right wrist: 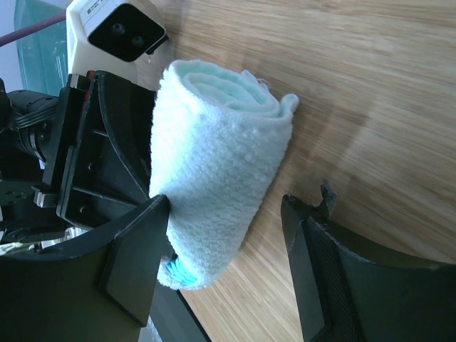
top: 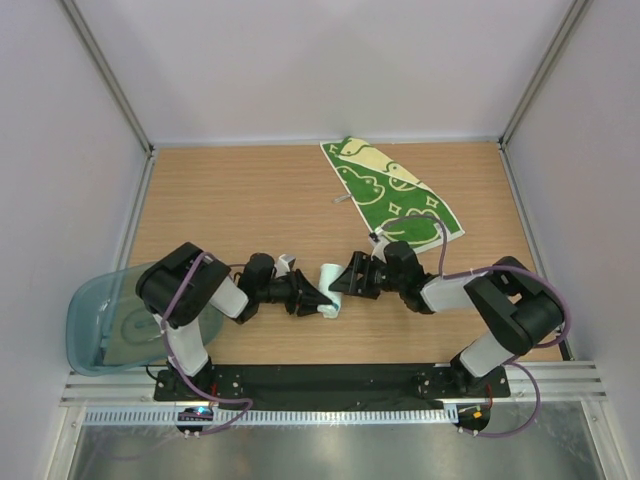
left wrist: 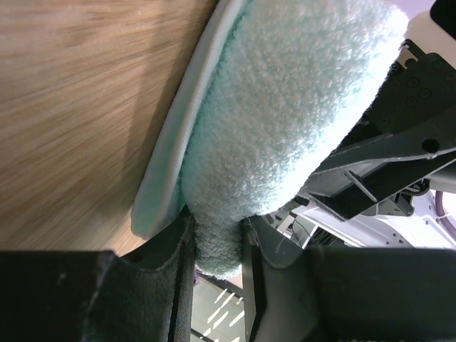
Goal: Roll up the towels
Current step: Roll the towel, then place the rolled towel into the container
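Nearest us, our left arm [top: 190, 290] and right arm [top: 505, 305] bend low from their bases, elbows out, wrists turned inward to meet over the near middle of the table [top: 240, 200]. At far left sits the teal bin [top: 85, 325]. Our left gripper [left wrist: 217, 235] pinches one end of the rolled mint towel [right wrist: 214, 157] lying on the wood. Our right gripper [right wrist: 226, 221] stands open astride the roll. Farther right and back, the green towel [top: 392, 187] lies spread out.

Right arm [top: 500, 305] hides the green towel [top: 385, 180] at its near edge; left arm [top: 185, 285] overlaps the bin [top: 90, 320].
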